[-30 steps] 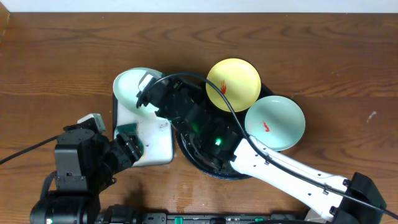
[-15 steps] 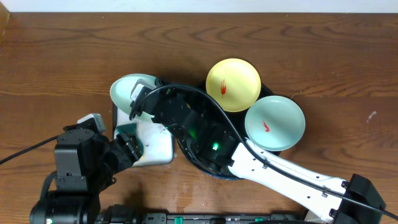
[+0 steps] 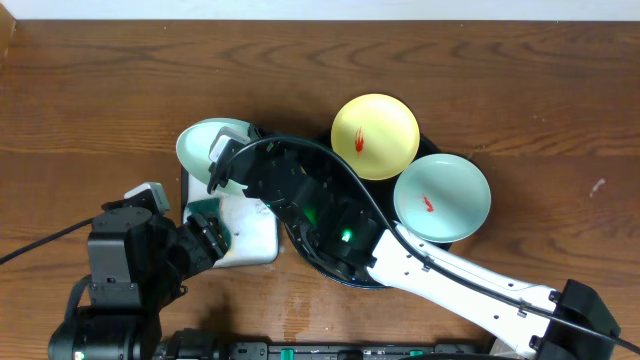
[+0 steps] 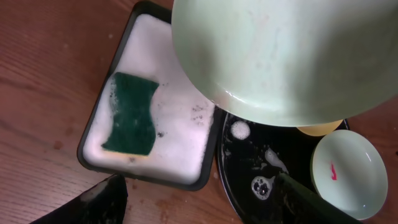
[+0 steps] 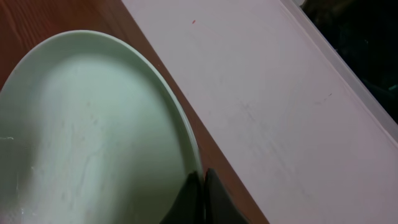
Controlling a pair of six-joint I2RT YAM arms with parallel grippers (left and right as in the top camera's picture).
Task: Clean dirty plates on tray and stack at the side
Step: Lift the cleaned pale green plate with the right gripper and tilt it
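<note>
My right gripper (image 5: 202,190) is shut on the rim of a pale mint plate (image 5: 93,137). It holds the plate tilted over the far end of the small foamy tray, as the overhead view (image 3: 200,143) and the left wrist view (image 4: 286,56) show. The held face looks wet, with no red showing. A yellow plate (image 3: 375,135) and a second mint plate (image 3: 442,197), both with red smears, rest on the black tray (image 3: 335,278). My left gripper (image 4: 199,199) is open and empty, high over the near edge of the small tray.
The small white tray with a black rim (image 4: 180,143) is full of foam and holds a green sponge (image 4: 130,112). It sits left of the black tray (image 4: 249,162), which has foam spots. My right arm (image 3: 450,275) crosses over the black tray.
The right gripper has carried the mint plate a little to the left over the small tray. In the last half second it has held still. The left arm has not moved.
</note>
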